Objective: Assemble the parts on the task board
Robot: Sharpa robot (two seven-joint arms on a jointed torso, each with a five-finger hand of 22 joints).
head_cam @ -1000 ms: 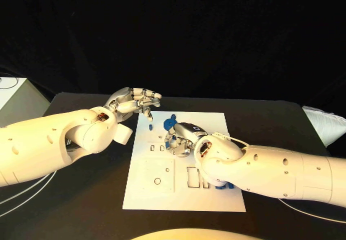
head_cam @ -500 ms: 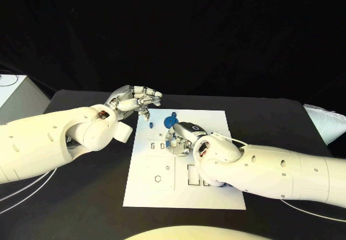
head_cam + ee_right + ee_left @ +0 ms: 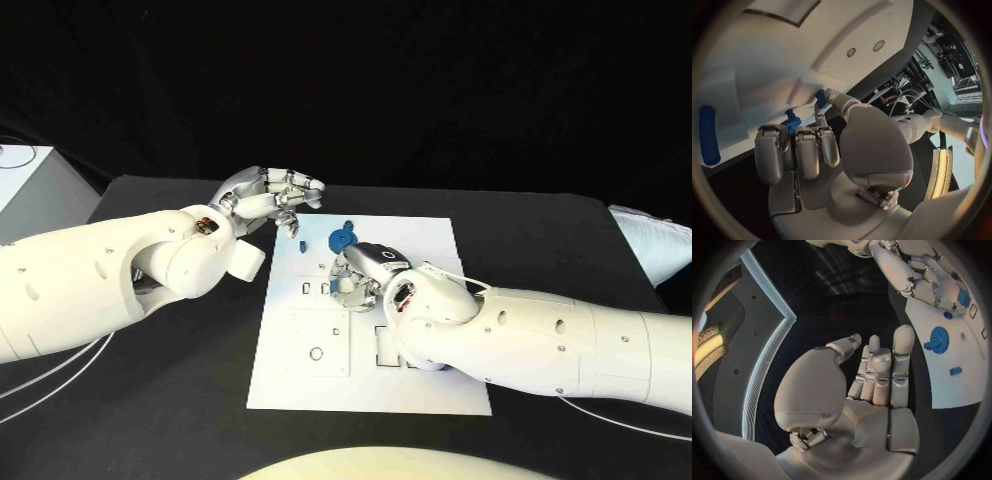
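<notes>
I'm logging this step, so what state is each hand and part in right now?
Left hand: raised past the board's far left corner, fingers curled, holding nothing visible.
Right hand: held above the board, fingers on a small blue part.
Blue gear: lying flat on the board, untouched.
Small blue piece: on the board left of the gear, free.
Blue bar: lying flat on the board, free.
</notes>
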